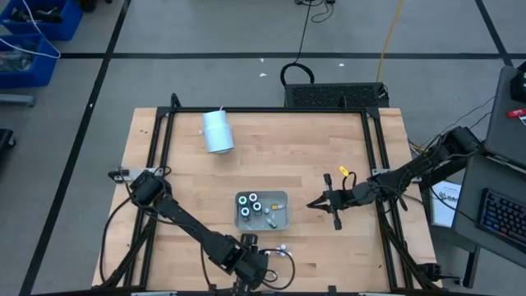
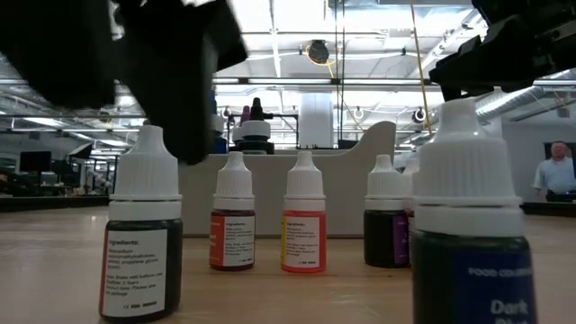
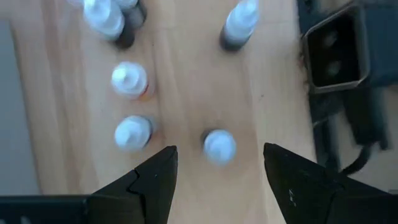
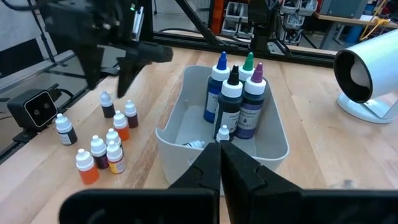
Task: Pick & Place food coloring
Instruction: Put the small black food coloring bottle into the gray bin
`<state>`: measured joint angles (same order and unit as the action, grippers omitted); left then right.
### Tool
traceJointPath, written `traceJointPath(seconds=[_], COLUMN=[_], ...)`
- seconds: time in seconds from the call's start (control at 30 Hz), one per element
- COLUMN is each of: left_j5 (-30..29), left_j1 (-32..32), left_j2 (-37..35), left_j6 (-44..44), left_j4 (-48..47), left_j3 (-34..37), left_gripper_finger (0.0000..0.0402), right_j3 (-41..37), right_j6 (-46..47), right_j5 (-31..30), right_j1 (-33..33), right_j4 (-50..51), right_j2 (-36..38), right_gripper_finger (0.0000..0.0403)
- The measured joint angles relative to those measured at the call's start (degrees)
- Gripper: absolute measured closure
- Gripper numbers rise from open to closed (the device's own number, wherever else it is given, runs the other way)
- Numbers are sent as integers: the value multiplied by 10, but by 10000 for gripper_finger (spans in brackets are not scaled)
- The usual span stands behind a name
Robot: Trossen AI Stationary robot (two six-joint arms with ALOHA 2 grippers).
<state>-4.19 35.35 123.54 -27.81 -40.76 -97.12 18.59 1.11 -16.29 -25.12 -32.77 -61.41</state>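
Bottles of food coloring sit in two lots on the wooden counter (image 1: 312, 164). Four taller ones (image 4: 235, 99) stand upright inside the grey tray (image 1: 279, 215) near the counter's middle, their coloured tips showing blue, black, green and purple, with three small bottles in the tray beside them. The rest, small white-capped bottles (image 4: 99, 149), stand loose on the bare wood just off the tray's near side, close to the counter's front edge.

The left hand (image 3: 217, 171) hangs over that loose cluster with its two dark fingers (image 3: 155, 180) spread wide apart. It holds nothing. One white-capped bottle (image 3: 219, 146) stands right between the fingers, touching neither that I can see. Other small bottles stand just beyond it, one with orange liquid (image 3: 130, 81).

The right hand (image 1: 315, 204) is clenched, its fingers pressed together with nothing between them. It hovers off the tray's right side, tips aimed toward the tray, apart from it.

From counter level the small bottles line up: a dark one (image 2: 142, 243) closest, red and orange ones behind, a blue-labelled one at the right.

A large white cylinder (image 1: 218, 131) is held tilted on a round base toward the far left of the counter, well apart from everything. A person (image 2: 558, 175) stands in the room beyond.
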Motion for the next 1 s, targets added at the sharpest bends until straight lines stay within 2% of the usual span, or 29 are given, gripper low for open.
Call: traceJointPath(seconds=[0.67,1.0], left_j5=[7,13], left_j1=[-4,-4], left_j2=[19,19], left_j6=[5,7], left_j4=[4,10], left_j3=[0,0], left_gripper_finger=[162,247], right_j3=[0,0], right_j6=[2,2], right_j5=[-1,-1], right_j1=[0,0], right_j4=[0,0], right_j2=[0,0], right_gripper_finger=[403,403])
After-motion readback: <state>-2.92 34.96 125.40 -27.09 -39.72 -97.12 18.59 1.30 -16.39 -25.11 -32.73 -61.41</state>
